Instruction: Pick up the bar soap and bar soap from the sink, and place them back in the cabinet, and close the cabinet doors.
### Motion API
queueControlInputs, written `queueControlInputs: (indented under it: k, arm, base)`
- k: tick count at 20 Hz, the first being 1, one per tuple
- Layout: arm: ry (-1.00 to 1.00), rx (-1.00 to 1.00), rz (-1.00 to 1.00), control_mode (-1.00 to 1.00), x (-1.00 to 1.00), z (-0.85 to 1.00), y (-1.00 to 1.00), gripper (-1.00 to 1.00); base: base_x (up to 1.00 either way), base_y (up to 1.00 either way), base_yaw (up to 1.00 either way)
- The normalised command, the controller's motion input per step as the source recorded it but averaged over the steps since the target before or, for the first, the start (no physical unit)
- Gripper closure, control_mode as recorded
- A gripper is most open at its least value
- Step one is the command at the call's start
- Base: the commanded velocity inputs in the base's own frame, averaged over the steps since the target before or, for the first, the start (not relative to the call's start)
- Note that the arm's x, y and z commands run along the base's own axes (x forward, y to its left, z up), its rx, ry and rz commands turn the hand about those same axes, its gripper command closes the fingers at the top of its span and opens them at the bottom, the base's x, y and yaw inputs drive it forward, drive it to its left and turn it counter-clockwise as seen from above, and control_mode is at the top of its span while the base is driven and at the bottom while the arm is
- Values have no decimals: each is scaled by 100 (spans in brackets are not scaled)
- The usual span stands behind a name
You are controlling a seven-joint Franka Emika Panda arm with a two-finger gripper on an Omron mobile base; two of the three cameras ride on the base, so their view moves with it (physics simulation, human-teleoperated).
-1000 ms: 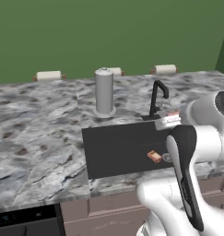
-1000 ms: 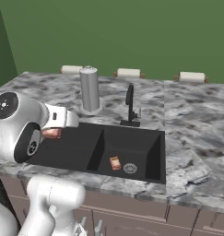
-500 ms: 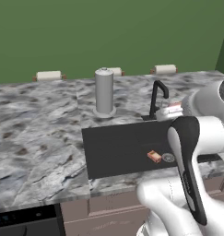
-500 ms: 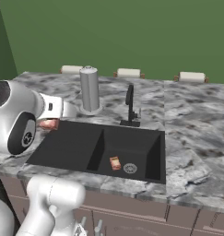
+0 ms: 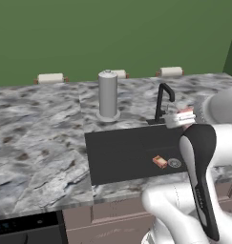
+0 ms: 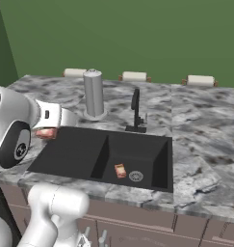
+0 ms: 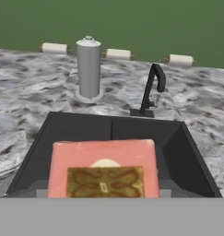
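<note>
Your end effector pinches one bar soap above the sink; the second bar soap lies near the drain. Small, rigid, likely slick: grip its long flat sides.

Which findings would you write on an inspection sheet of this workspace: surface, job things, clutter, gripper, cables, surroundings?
Surface: grey marbled stone counter around a dark grey-black rectangular sink with a thin black faucet.
Job things: one reddish-orange bar soap lies on the basin floor beside the round drain; a second reddish-orange bar soap is held above the basin.
Clutter: upright grey cylindrical canister behind the basin; three white rolls with brown ends along the green wall.
Gripper: gripper shut on the second bar, raised over the basin's left edge in the right base view.
Cables: nothing seen.
Surroundings: plain green wall; mauve-brown drawer fronts below the counter.
</note>
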Motion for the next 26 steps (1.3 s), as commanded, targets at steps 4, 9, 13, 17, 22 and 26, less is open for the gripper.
queueControlInputs:
  k: [4,9,13,17,22,26]
  arm:
    - [-11,0,-13,-100,-28,15,0,100]
    - [-10,0,-19,-100,-2,15,0,100]
    - [-2,0,-1,-100,9,2,0,100]
    - [0,0,0,-100,17,0,0,100]
    - [0,0,2,-100,18,0,0,100]
    - [0,0,6,-100,7,0,0,100]
  base:
    - [0,0,0]
    - [0,0,0]
    - [0,0,0]
    - [0,0,0]
    - [0,0,0]
    - [0,0,0]
